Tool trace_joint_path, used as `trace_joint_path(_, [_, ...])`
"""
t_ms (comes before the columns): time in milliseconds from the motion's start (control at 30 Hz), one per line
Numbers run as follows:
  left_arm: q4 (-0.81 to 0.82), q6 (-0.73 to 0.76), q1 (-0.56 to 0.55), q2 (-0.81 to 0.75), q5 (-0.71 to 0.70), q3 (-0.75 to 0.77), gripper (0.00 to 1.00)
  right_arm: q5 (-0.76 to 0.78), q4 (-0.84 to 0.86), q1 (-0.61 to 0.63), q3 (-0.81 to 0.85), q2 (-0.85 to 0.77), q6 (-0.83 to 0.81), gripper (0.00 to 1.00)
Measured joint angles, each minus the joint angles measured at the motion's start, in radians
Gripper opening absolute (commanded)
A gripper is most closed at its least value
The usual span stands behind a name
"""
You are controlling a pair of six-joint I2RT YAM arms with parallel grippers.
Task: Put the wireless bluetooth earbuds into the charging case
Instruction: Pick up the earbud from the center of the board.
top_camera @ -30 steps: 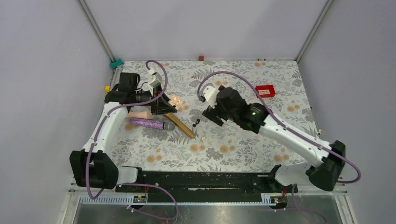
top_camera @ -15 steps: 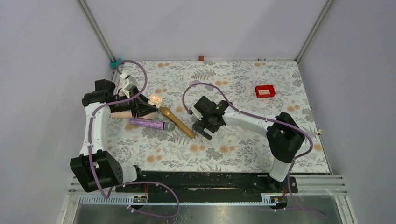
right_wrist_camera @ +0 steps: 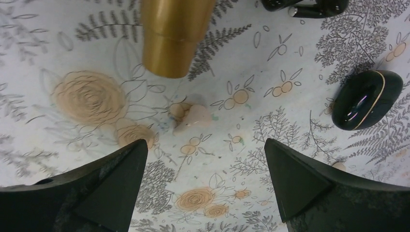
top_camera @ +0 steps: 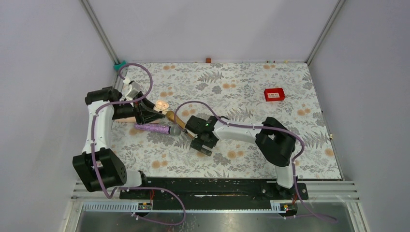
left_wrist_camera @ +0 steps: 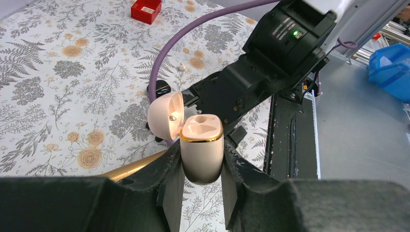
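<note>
The right gripper (right_wrist_camera: 204, 145) is held open; the earbuds (right_wrist_camera: 304, 6) lie beyond its right-hand finger, the closed black case (right_wrist_camera: 367, 99) beside that finger. A cream case (left_wrist_camera: 202, 145) is clamped by the left gripper (left_wrist_camera: 200, 166)

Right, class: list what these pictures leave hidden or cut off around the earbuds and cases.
Right wrist: black earbuds cut by top edge.
Top view: earbuds, charging case hidden under right end effector.
Left wrist: gold microphone mostly behind left end effector.
</note>
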Motion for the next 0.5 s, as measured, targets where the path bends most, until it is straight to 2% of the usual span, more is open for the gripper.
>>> trace_joint_path(500, [-0.021, 0.026, 0.001, 0.004, 0.012, 0.000, 0.00, 0.257, 0.095, -0.005, -0.010, 0.032, -0.019, 1.00])
